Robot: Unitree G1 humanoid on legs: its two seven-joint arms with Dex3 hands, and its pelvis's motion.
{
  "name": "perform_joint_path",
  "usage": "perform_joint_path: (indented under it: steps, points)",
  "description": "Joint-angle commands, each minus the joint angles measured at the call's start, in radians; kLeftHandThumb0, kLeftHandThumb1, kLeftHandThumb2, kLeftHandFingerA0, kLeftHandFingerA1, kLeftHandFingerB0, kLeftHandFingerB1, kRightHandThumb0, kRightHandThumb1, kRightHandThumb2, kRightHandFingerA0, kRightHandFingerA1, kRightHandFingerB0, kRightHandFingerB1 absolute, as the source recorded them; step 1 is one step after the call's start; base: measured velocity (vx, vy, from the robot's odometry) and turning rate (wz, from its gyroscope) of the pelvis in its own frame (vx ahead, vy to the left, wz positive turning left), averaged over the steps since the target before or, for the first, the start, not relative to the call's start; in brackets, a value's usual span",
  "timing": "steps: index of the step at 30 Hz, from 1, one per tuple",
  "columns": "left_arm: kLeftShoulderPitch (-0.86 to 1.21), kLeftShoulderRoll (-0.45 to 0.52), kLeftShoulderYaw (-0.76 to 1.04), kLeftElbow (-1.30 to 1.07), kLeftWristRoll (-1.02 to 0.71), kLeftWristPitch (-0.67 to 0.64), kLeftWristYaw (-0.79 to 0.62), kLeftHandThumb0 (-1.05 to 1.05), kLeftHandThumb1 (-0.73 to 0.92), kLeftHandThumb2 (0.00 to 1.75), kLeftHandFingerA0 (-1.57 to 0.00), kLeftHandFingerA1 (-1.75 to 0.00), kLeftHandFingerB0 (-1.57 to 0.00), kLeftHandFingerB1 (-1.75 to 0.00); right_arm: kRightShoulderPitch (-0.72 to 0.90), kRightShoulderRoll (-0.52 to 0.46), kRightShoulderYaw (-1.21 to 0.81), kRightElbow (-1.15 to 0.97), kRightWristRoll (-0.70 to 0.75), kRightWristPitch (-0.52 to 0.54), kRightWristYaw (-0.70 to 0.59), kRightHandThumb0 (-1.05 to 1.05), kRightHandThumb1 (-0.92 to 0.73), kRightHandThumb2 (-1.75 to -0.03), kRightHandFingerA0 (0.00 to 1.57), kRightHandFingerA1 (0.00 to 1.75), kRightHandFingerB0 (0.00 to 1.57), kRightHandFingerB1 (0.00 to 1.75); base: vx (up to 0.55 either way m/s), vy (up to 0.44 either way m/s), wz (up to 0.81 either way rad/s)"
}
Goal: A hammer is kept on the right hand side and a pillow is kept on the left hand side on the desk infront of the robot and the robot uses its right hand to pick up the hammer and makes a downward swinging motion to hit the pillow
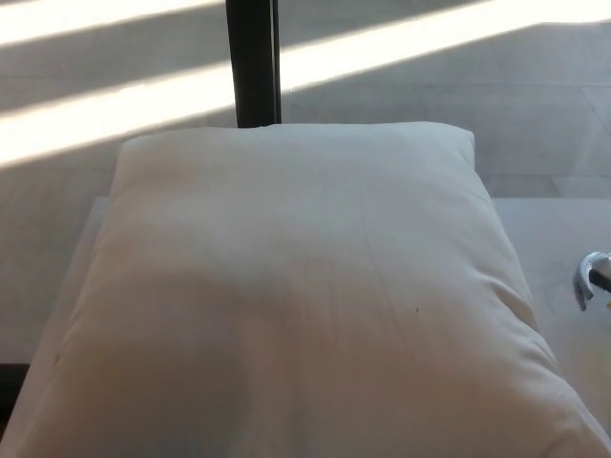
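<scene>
A large white pillow [296, 296] fills most of the head view, lying flat on the white desk [549, 239]. At the right edge only the hammer's silver metal head [590, 279] shows, just right of the pillow's right side and apart from it. The hammer's handle runs out of the picture. Neither of my hands shows in this view.
A black post [253, 62] stands behind the pillow's far edge. Grey floor with bright bands of sunlight [115, 114] lies beyond the desk. A strip of bare desk shows right of the pillow.
</scene>
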Motion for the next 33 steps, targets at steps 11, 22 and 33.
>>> perform_joint_path:
  steps: [11, 22, 33]
  points:
    - [0.034, 0.02, -0.002, -0.006, -0.002, -0.027, -0.029, -0.66, 0.62, 1.01, -0.58, -0.65, -0.4, -0.58, -0.17, 0.051, -0.26, -0.197, 0.436, 0.619, 0.4, -0.3, -0.74, -1.08, 0.94, 1.75, 0.63, 1.75, 0.0, 0.0, 0.0]
    - [0.03, 0.017, -0.005, -0.006, 0.001, -0.034, -0.026, -0.65, 0.8, 0.64, -0.62, -0.53, -0.44, -0.45, -0.269, 0.062, -0.096, -0.382, 0.542, 0.864, 0.65, -0.32, -0.68, -1.11, 1.02, 1.75, 0.75, 1.75, 0.0, 0.0, 0.0]
    - [0.014, 0.013, 0.005, 0.004, -0.007, -0.029, -0.011, -0.67, 0.76, 0.63, -0.67, -0.55, -0.51, -0.46, -0.339, 0.08, -0.072, -0.502, 0.594, 1.007, 0.676, -0.34, -0.73, -0.99, 0.99, 1.75, 0.77, 1.58, 0.0, 0.0, 0.0]
